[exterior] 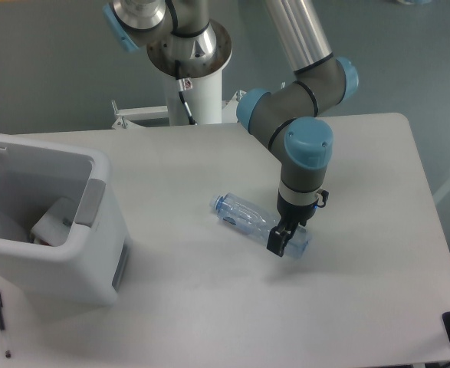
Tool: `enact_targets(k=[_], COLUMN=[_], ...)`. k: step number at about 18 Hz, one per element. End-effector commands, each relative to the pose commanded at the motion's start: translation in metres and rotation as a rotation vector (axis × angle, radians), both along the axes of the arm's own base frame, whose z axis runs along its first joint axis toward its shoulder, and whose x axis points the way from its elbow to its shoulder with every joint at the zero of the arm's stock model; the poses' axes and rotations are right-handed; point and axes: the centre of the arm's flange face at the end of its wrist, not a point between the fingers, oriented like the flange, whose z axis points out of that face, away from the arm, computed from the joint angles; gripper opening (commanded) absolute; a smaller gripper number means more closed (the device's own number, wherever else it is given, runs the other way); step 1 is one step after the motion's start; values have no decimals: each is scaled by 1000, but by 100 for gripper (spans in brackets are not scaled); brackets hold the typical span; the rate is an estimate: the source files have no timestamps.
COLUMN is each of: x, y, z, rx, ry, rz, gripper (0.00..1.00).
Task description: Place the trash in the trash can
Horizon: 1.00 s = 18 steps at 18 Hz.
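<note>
Claw [282,239] at right end of bottle [247,218] lying on worktop [209,307], carton [50,225] inside trash can [94,264] at left

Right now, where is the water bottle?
The water bottle lies on its side mid-table, right of the trash can, with the pincer at its right end.

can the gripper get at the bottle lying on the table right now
Probably yes: the gripper is already down at one end of the bottle, which lies on its side on open table with nothing beside it. Whether the fingers have closed is unclear.
</note>
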Motion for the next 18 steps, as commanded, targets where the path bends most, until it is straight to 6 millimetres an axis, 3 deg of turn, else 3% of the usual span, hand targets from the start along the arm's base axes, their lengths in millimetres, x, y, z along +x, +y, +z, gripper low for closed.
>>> enact_targets(k=[6,10,18], x=[-1,-4,-10], y=[1,2,3], z=[-9,-10,-19], rx=[-17,-17,-61], ry=[5,3,21], rz=[18,55,70], gripper=[99,90,85])
